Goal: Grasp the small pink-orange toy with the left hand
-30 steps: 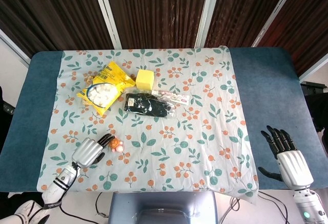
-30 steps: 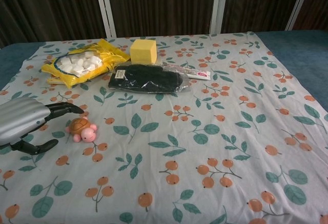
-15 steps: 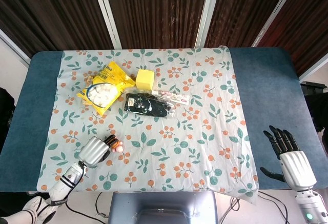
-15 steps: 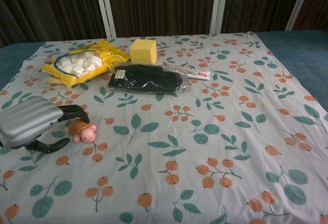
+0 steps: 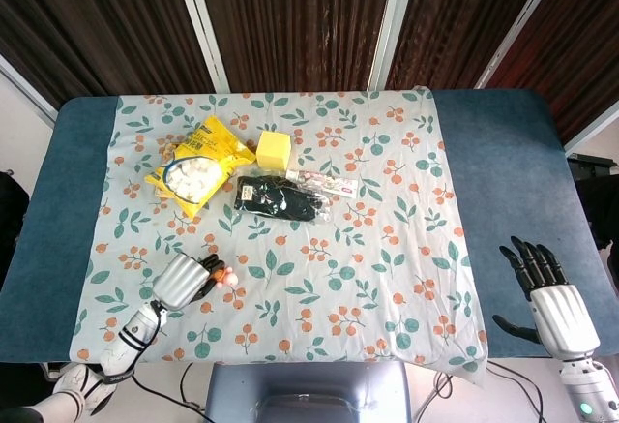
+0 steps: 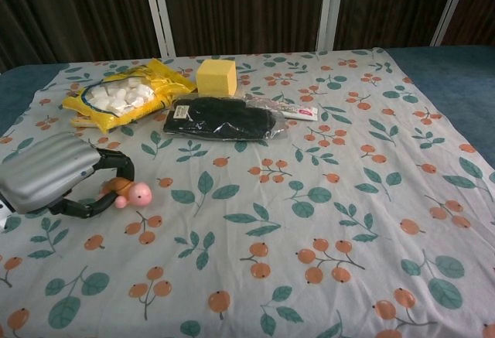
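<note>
Left hand (image 6: 58, 174) down on the floral cloth (image 6: 325, 199), dark fingers (image 6: 117, 166) curled over the top of the small pink-orange toy (image 6: 133, 193), thumb hooked in low on the near side. Fingers wrapping the toy's orange shell, pink head poking out just past the fingertips toward the middle of the table. Not a settled grip by the look of it: shell mostly hidden under the curl, toy sitting on the cloth, contact on the far side impossible to confirm from either view. Same picture from the head view: left hand (image 5: 182, 280) bunched over the toy (image 5: 228, 275), only the pink-orange end showing beyond the fingers.

Key relation: toy between the fingers and thumb, long axis running roughly along the line of the fingers, head end outward. Closing further likely enough to trap it; risk of squeezing it out forward, being small and rounded.

Right hand (image 5: 546, 292) far across the table well above the blue surface, fingers spread, holding nothing, well apart from the toy. Left plainly the nearer hand.
</note>
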Controlling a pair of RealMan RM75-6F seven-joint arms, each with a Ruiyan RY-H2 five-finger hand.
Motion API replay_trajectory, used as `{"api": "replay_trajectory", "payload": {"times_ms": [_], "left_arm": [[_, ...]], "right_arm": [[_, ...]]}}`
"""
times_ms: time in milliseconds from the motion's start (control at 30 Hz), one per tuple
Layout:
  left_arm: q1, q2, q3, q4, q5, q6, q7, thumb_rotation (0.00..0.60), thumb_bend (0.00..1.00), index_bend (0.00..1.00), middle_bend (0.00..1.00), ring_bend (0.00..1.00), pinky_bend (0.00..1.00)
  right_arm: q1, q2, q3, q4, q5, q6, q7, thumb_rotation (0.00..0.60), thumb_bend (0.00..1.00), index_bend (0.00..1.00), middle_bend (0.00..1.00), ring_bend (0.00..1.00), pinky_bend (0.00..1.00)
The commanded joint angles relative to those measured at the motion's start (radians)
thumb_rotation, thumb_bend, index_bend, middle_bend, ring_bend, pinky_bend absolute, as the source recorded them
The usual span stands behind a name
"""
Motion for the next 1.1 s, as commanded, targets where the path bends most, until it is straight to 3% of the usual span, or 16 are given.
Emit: {"api": "replay_trajectory", "payload": {"times_ms": [33,100,133,233,300,400,500,633,933,1033,1100], "left_arm": [[0.0,-0.04,-0.002,0.059,-0.004,0.04,-0.04,0.6,0.47,0.83,0.9,1.0,1.0],[0.0,-0.054,-0.003,0.083,-0.013,0.041,-0.059,0.6,0.48,0.82,0.89,1.0,1.0],[-0.001,-0.057,0.0,0.093,-0.015,0.035,-0.065,0.6,0.47,0.77,0.83,1.0,1.0],[-0.002,-0.057,0.011,0.109,-0.024,-0.006,-0.059,0.6,0.47,0.49,0.57,0.99,1.0],[-0.003,-0.054,0.017,0.106,-0.026,-0.011,-0.055,0.6,0.46,0.36,0.45,0.98,1.0],[-0.005,-0.044,0.026,0.094,-0.028,-0.024,-0.049,0.6,0.46,0.27,0.33,0.98,1.0],[-0.007,-0.03,0.034,0.072,-0.027,-0.026,-0.034,0.6,0.46,0.23,0.29,0.98,1.0],[-0.009,-0.012,0.043,0.031,-0.023,-0.019,-0.018,0.6,0.46,0.24,0.28,0.98,1.0],[-0.016,0.004,0.049,-0.014,-0.033,-0.046,0.016,0.6,0.46,0.35,0.33,0.98,1.0],[-0.019,-0.007,0.041,0.0,-0.042,-0.046,0.016,0.6,0.46,0.47,0.44,0.98,1.0],[-0.019,-0.017,0.036,0.014,-0.047,-0.042,0.013,0.6,0.46,0.59,0.58,0.99,1.0]], "right_arm": [[0.0,0.0,0.0,0.0,0.0,-0.001,0.001,0.6,0.14,0.0,0.0,0.0,0.0],[0.0,0.001,-0.001,-0.001,-0.002,0.0,0.001,0.6,0.14,0.0,0.0,0.0,0.0],[0.0,0.001,-0.001,-0.001,-0.003,0.0,0.001,0.6,0.14,0.0,0.0,0.0,0.0],[-0.002,0.002,-0.002,-0.002,-0.005,0.003,0.003,0.6,0.14,0.0,0.0,0.0,0.0],[-0.003,0.003,-0.001,-0.002,-0.006,0.006,0.004,0.6,0.14,0.0,0.0,0.0,0.0],[-0.003,0.003,-0.001,-0.002,-0.004,0.007,0.005,0.6,0.14,0.0,0.0,0.0,0.0],[-0.003,0.004,-0.001,-0.001,-0.005,0.005,0.005,0.6,0.14,0.0,0.0,0.0,0.0],[-0.003,0.004,-0.001,-0.002,-0.005,0.006,0.005,0.6,0.14,0.0,0.0,0.0,0.0],[-0.005,0.006,-0.002,-0.004,-0.009,0.008,0.005,0.6,0.14,0.0,0.0,0.0,0.0],[-0.005,0.007,-0.002,-0.004,-0.009,0.01,0.007,0.6,0.14,0.0,0.0,0.0,0.0],[-0.006,0.007,-0.001,-0.004,-0.008,0.011,0.008,0.6,0.14,0.0,0.0,0.0,0.0]]}}
